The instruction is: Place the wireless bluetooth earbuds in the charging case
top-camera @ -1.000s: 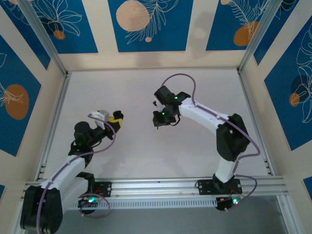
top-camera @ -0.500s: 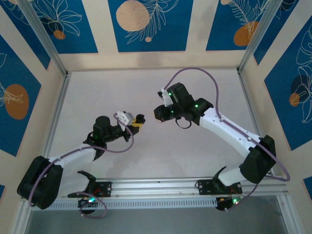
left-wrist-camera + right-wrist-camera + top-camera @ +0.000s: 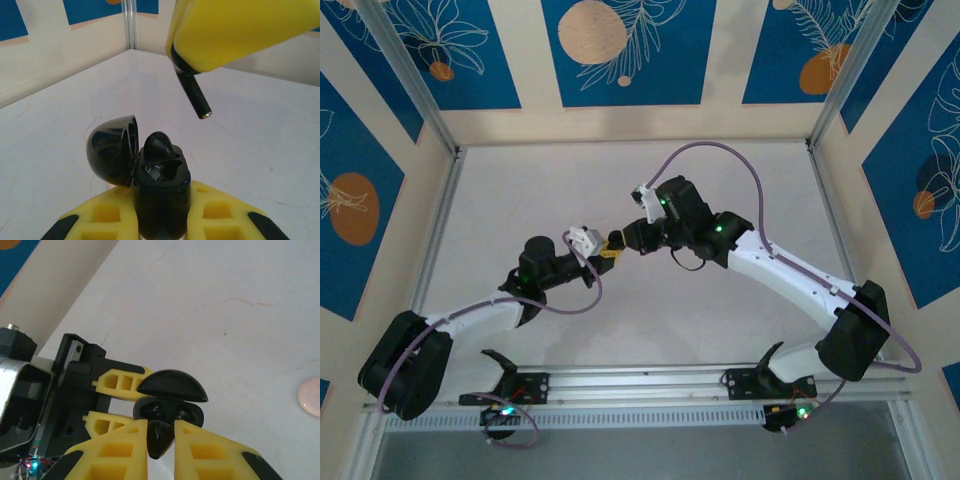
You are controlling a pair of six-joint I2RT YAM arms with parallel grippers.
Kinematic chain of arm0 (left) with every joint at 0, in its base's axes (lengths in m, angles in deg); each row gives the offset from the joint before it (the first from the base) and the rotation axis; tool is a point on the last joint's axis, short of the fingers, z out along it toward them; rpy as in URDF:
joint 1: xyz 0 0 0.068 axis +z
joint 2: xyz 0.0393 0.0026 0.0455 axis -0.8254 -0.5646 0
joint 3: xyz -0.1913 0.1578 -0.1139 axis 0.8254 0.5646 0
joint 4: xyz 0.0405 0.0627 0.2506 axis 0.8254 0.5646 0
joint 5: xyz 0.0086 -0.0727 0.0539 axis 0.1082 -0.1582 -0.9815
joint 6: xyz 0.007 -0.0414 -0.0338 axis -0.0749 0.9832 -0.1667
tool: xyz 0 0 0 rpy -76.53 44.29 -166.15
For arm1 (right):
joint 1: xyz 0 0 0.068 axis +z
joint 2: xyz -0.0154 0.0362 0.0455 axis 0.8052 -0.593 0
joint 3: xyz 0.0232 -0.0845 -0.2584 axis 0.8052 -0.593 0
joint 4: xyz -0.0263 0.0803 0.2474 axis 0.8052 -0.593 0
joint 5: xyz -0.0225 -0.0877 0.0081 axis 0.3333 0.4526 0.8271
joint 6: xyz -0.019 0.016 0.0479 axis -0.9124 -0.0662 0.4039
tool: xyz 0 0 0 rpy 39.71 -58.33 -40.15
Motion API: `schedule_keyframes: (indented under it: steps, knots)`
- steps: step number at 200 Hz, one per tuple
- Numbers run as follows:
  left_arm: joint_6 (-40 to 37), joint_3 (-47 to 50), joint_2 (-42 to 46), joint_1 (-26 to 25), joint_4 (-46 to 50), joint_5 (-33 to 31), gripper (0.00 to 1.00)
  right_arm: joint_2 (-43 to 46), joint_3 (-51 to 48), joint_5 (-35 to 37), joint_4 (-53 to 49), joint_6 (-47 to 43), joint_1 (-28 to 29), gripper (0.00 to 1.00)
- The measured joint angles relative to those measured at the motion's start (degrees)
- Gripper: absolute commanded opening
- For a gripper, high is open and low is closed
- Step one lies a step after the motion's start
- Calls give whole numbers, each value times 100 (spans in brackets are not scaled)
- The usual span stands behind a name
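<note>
Right gripper [image 3: 161, 429] pinched on an earbud [image 3: 194, 94], left gripper [image 3: 161, 217] clamped around the open charging case [image 3: 162, 187]: I should line it over the empty socket [image 3: 159, 173] and lower straight.

From the left wrist, the charging case [image 3: 161, 200] runs off the picture's bottom edge between the left fingers [image 3: 87, 210], and the earbud [image 3: 195, 95] above it has its head buried in the right fingers [image 3: 240, 30]. From the right wrist, a pink disc [image 3: 311, 396] is cut by the right edge. From above, case and earbud are too small to separate.
</note>
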Motion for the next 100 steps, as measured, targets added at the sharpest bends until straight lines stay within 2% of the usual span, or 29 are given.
schedule_keyframes:
  steps: [100]
  knots:
    - [26, -9, 17, -20, -127, -17, 17, -280, 0, -87, 293, 2, 33, 16]
